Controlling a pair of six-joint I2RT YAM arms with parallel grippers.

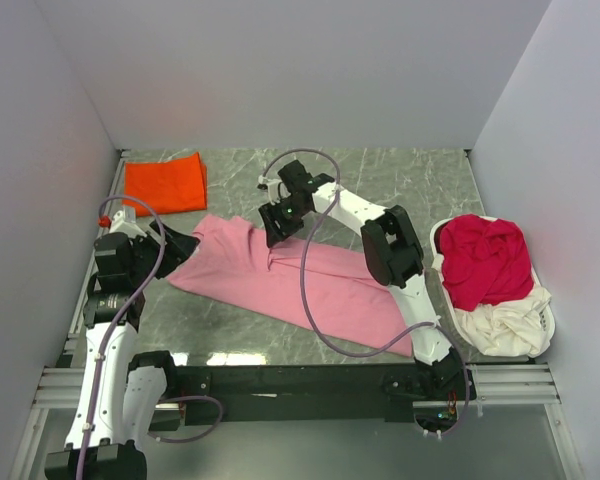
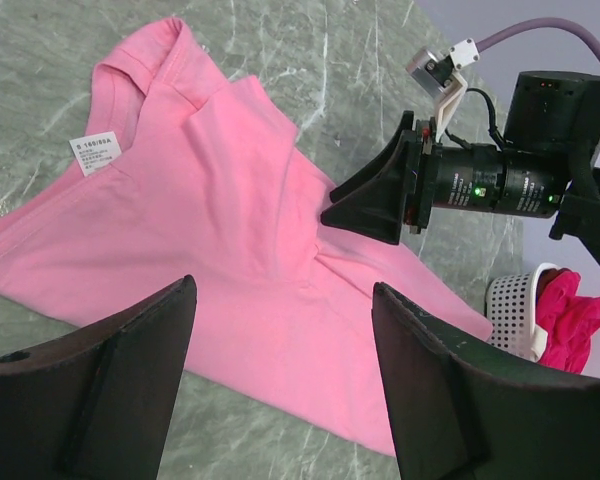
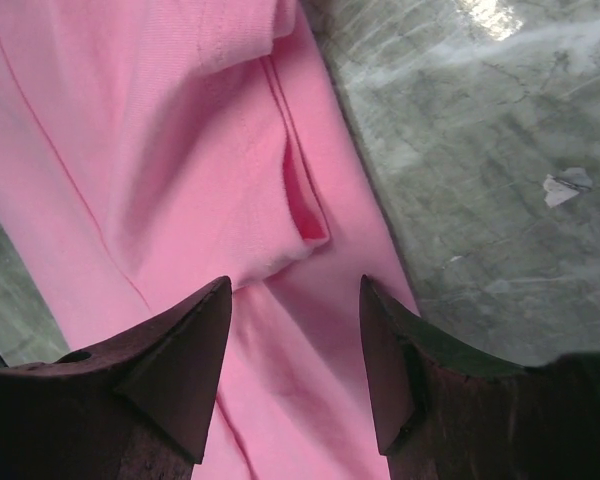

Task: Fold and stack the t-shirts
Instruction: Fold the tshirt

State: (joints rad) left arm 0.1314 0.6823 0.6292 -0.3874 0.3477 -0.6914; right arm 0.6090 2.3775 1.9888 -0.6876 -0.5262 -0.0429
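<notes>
Lying partly folded, the pink tee (image 1: 240,270) awaits its next fold. Left gripper (image 2: 283,300) and right gripper (image 3: 295,290) hover above it, spread wide, holding nothing.

plain pale grey walls (image 1: 300,70) on three sides. green-grey marbled table (image 1: 410,185), white veins. soft, even light.
</notes>
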